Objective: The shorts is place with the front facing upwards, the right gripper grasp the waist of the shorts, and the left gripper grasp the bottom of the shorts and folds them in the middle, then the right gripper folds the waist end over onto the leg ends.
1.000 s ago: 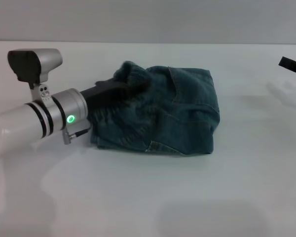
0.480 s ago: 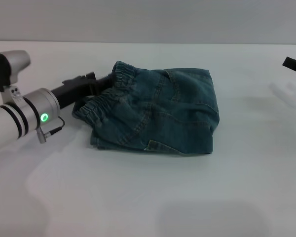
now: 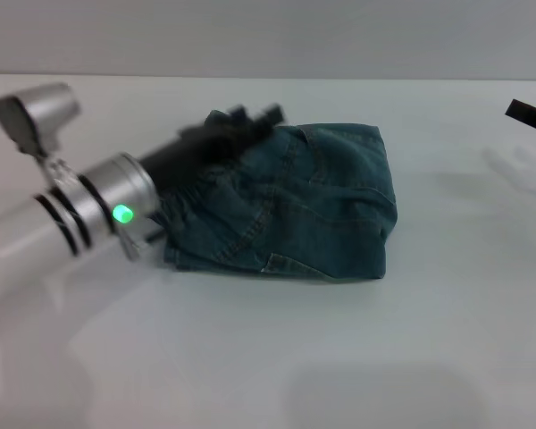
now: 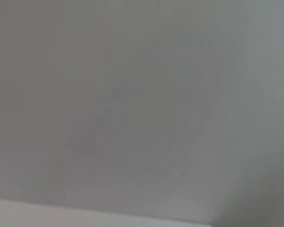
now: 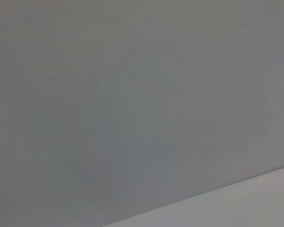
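The blue-green denim shorts lie folded into a compact bundle at the table's middle in the head view. A curved stitched pocket faces up. The waist of the shorts is at the bundle's left side, mostly hidden under my left arm. A stitched hem corner shows along the near edge. My left gripper is blurred over the bundle's far left corner. My right gripper shows only as a black tip at the far right edge, well away from the shorts. Both wrist views show only a plain grey surface.
The white table spreads around the shorts on every side. My left arm, with a green light on it, crosses the left part of the table.
My left gripper, drawn back left of the shorts half a second ago, has swung back over the waist end. The gathered band now sits under the arm. The right gripper has barely moved.
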